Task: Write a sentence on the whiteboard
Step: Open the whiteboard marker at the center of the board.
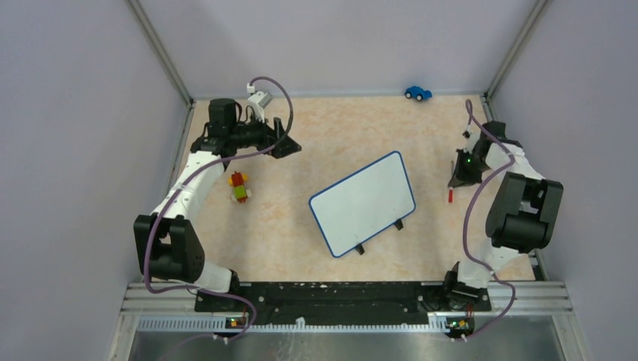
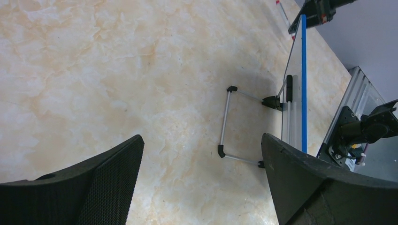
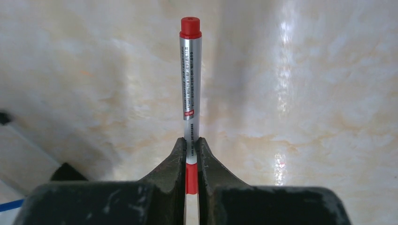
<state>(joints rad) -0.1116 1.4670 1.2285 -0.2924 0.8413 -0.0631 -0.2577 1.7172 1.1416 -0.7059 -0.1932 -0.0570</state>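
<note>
The whiteboard (image 1: 363, 203), white with a thin blue rim, stands tilted on black feet in the middle of the table. Its face is blank, and no sentence shows on it. The left wrist view shows its blue edge (image 2: 303, 84) and the wire stand (image 2: 225, 122) behind it. My left gripper (image 1: 290, 143) is open and empty, up and to the left of the board, and its jaws stand wide apart in the left wrist view (image 2: 202, 140). My right gripper (image 1: 455, 180) is just right of the board, shut (image 3: 191, 140) on a silver marker with a red cap (image 3: 190, 75), low over the table (image 1: 451, 195).
A small stack of red, yellow and green toy blocks (image 1: 239, 186) lies left of the board. A blue toy car (image 1: 417, 93) sits at the back wall. Grey walls close in three sides, and a metal rail (image 1: 338, 304) runs along the near edge.
</note>
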